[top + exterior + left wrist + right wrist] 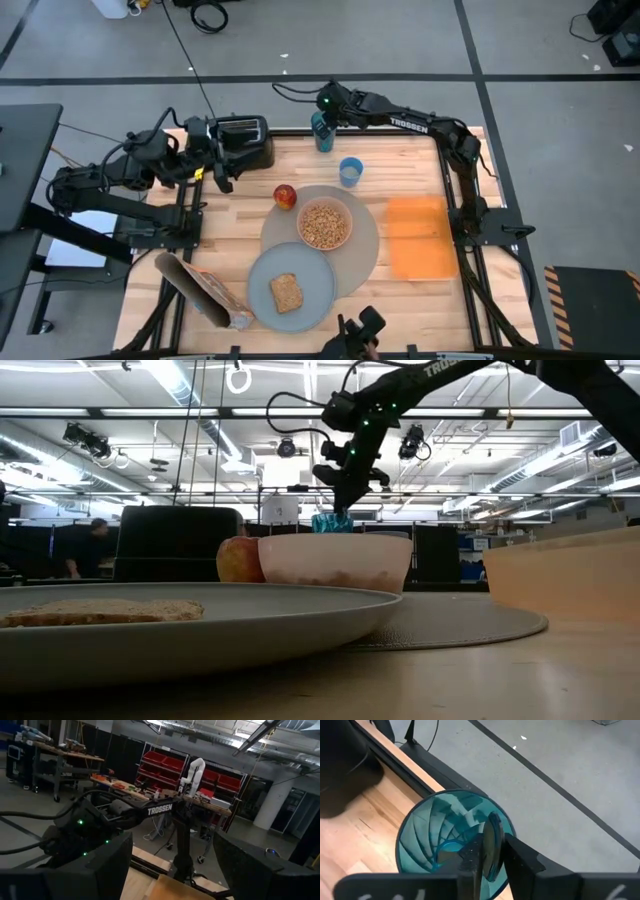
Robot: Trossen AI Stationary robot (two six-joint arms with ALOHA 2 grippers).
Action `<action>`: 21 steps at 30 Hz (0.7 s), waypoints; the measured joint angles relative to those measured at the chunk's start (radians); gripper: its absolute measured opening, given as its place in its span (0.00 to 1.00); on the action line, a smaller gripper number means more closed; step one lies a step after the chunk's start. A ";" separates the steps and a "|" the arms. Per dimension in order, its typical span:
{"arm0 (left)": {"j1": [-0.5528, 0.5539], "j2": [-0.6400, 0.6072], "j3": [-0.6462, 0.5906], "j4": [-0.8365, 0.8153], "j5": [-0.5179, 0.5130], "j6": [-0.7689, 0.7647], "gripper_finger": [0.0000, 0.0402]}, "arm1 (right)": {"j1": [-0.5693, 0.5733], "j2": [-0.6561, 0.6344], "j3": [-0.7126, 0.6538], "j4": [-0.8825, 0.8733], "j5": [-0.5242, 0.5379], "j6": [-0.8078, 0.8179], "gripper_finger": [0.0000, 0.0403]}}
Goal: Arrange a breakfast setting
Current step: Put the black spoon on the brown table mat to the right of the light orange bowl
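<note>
Right gripper (322,118) reaches into a teal cup at the table's far edge; the left arm waits by the toaster.

The wooden table (420,160) carries the round grey-beige placemat (365,235) at its centre and an orange rectangular mat (420,236) to its right. The grey plate (312,290) overlaps the placemat's near-left edge and holds 1 toast slice (286,292). The pink bowl (325,224) of cereal (325,226) sits on the placemat, the red apple (285,196) just beside its left rim and the light-blue cup (351,171) near its far edge. In the ribbed teal cup (451,837), the right fingers (522,860) close on the metal spoon (491,845), which stands upright. The left gripper (222,172), beside the black toaster (243,141), is partly open.
</note>
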 joint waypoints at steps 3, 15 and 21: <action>0.000 0.000 0.000 0.000 0.000 0.008 0.71 | 0.004 0.000 0.000 0.000 0.000 0.000 0.16; 0.000 -0.022 0.000 -0.053 0.001 0.010 0.71 | 0.047 0.000 0.000 0.028 0.027 -0.088 0.08; 0.000 -0.029 0.000 -0.053 0.001 0.012 0.71 | 0.067 0.000 0.000 0.034 0.026 -0.130 0.06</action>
